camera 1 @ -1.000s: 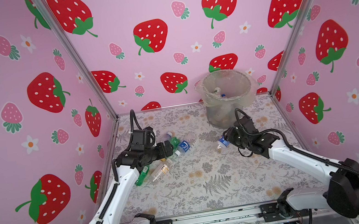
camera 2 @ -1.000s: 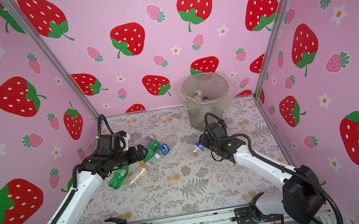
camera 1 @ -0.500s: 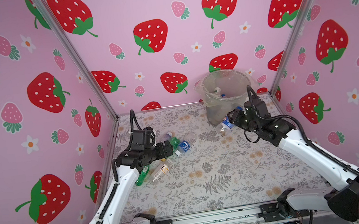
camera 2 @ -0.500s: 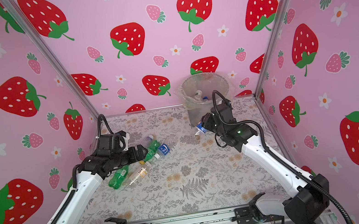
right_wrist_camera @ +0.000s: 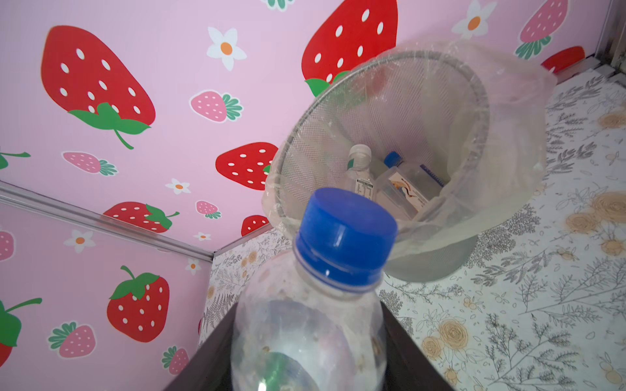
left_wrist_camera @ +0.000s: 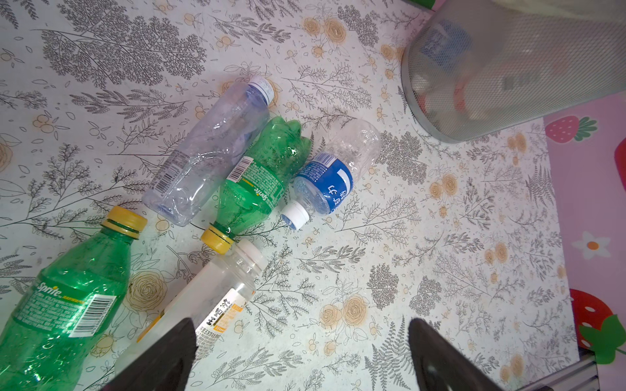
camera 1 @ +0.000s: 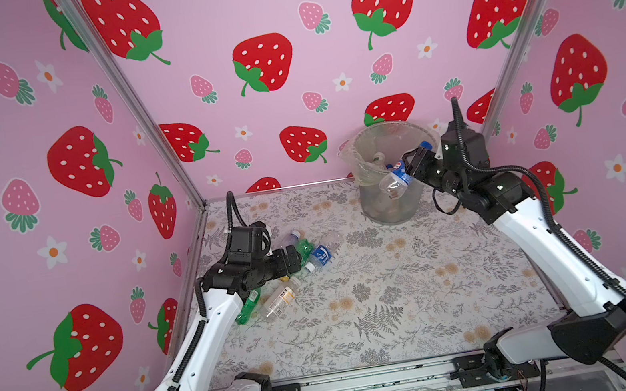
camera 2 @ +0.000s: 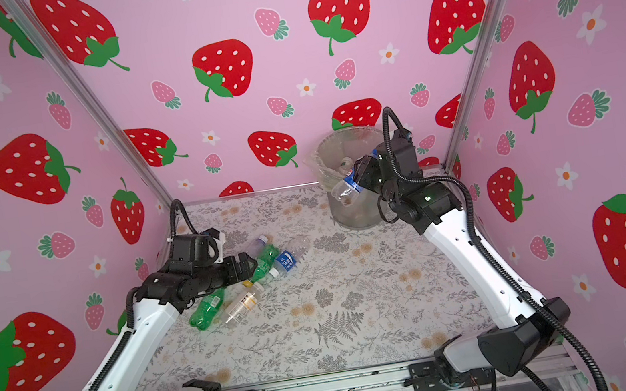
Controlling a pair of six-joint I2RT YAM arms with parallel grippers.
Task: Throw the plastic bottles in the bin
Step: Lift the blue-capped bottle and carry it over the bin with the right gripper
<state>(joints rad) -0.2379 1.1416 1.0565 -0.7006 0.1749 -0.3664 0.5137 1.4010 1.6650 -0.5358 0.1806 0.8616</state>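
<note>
The right tool [camera 1: 408,169] is clamped across the body of a blue-capped bottle [right_wrist_camera: 310,325], a clear one with a blue label, with the jaws pressed against both its sides. This bottle is tilted and raised off the counter [camera 1: 402,296], at the near rim of the bin [camera 1: 382,209]. Whether it is fully over the opening cannot be told. The bin stands upright at the far right of the counter, with a clear liner [right_wrist_camera: 508,142] folded over its rim and at least two discarded bottles [right_wrist_camera: 359,169] inside. The left tool [camera 1: 291,259] has its jaws wide apart and holds nothing. It is low above a cluster on the left of the counter. The cluster is five bottles lying flat: a white-capped clear bottle [left_wrist_camera: 210,152], a green bottle [left_wrist_camera: 261,176] touching it, a blue-labelled bottle [left_wrist_camera: 330,179] just beside that, a second green bottle [left_wrist_camera: 67,304], and an orange-labelled bottle [left_wrist_camera: 216,301] nearest the left tool.
</note>
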